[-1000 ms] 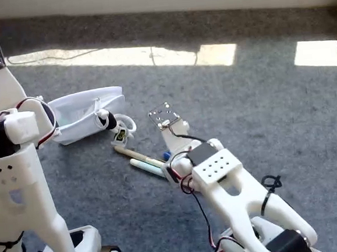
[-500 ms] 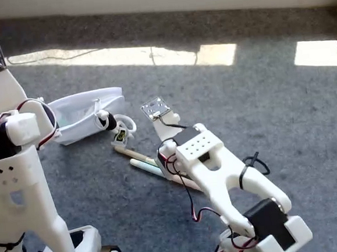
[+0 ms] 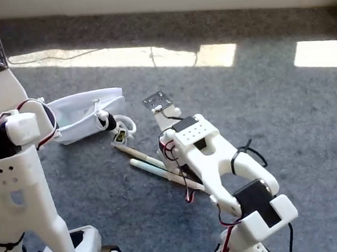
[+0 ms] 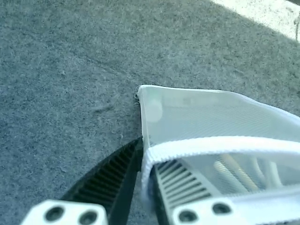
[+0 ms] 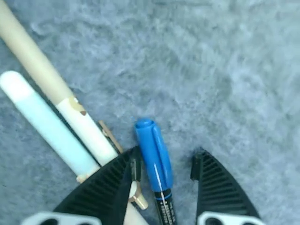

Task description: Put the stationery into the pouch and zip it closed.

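Pens on grey surface (image 3: 272,112), packing under way: my left tool (image 4: 143,155) was clamped on the rim of the white mesh pouch (image 4: 211,117), which was held upright with its unzipped mouth facing up. My right tool (image 5: 167,155) hung low with its jaws apart, one on either side of the blue marker (image 5: 153,147), and as far as the wrist view showed, neither was touching it. Just beside the marker lay a beige pen (image 5: 40,65) and a pale-blue pen (image 5: 44,117), side by side and touching, the beige pen's clip close against one jaw. From the high view both pens lay near the pouch but outside it. Step in hand, by my reading: picking up the marker, with the other pens and the zip yet to come. Next move called for closing squarely across the marker's barrel without catching the beige pen's clip, then lifting it and carrying it to the pouch's mouth. Risk, as I judged it: the round barrel could roll out of a slanted grip
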You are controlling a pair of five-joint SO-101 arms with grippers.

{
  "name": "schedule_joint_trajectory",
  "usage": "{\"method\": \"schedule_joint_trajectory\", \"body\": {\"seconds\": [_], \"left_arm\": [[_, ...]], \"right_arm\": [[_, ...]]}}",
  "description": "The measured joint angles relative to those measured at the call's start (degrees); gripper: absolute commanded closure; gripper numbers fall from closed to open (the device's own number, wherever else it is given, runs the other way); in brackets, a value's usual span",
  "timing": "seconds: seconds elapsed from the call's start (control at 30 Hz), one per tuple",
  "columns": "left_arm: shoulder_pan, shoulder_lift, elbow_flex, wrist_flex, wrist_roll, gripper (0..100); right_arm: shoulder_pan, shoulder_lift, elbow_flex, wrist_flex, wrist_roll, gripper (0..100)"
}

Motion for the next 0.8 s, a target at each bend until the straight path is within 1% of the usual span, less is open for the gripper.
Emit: {"method": "schedule_joint_trajectory", "body": {"seconds": [0.13, 0.27, 0.33, 0.7, 0.8], "left_arm": [[0.0, 0.0, 0.0, 0.0, 0.0, 99], [0.0, 0.0, 0.0, 0.0, 0.0, 99], [0.0, 0.0, 0.0, 0.0, 0.0, 99], [0.0, -0.1, 0.0, 0.0, -0.1, 99], [0.0, -0.1, 0.0, 0.0, -0.1, 99]], "right_arm": [[0.0, 0.0, 0.0, 0.0, 0.2, 83.9], [0.3, 0.0, 0.0, 0.0, 0.5, 94.6], [0.6, 0.0, -0.1, 0.0, 0.5, 97.9], [0.8, 0.1, -0.1, -0.1, 0.5, 98.6], [2.0, -2.1, 0.2, 0.3, 0.5, 98.6]]}}
